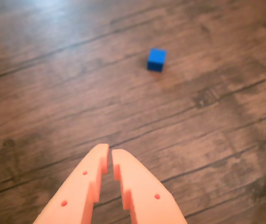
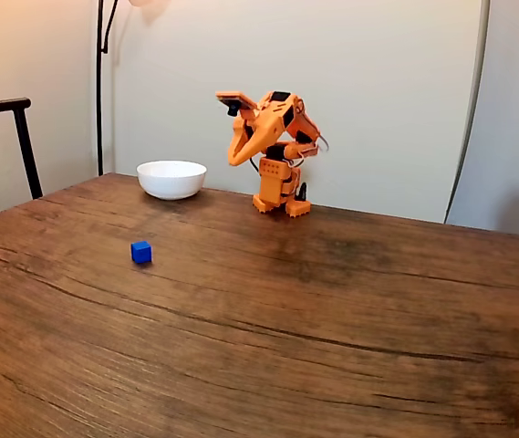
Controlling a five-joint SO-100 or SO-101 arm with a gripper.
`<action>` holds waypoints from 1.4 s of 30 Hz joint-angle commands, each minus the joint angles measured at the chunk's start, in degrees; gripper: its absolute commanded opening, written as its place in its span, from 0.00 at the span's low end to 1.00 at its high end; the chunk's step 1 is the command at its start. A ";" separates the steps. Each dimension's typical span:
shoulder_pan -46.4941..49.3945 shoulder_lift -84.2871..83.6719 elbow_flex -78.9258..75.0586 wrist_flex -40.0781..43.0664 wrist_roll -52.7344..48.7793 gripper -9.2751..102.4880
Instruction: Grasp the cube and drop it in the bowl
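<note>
My end effector (image 1: 110,150) is nearly closed, the two orange fingertips a sliver apart and holding nothing, raised above the wooden counter (image 2: 332,310). In the wrist view the cube (image 1: 156,59) lies ahead of the tips and a little right, well apart from them. In the fixed view it sits alone on the counter, nearer the camera than the bowl (image 2: 171,179), which stands left of my base.
</note>
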 commanded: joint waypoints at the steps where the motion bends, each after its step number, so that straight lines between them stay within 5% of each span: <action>1: 0.53 -8.09 -7.73 -0.44 0.00 0.08; 26: 0.70 -76.46 -59.68 -0.35 -1.93 0.08; 39: 2.11 -94.83 -73.92 0.44 -4.31 0.09; 42: 2.64 -96.68 -74.27 0.44 -4.39 0.15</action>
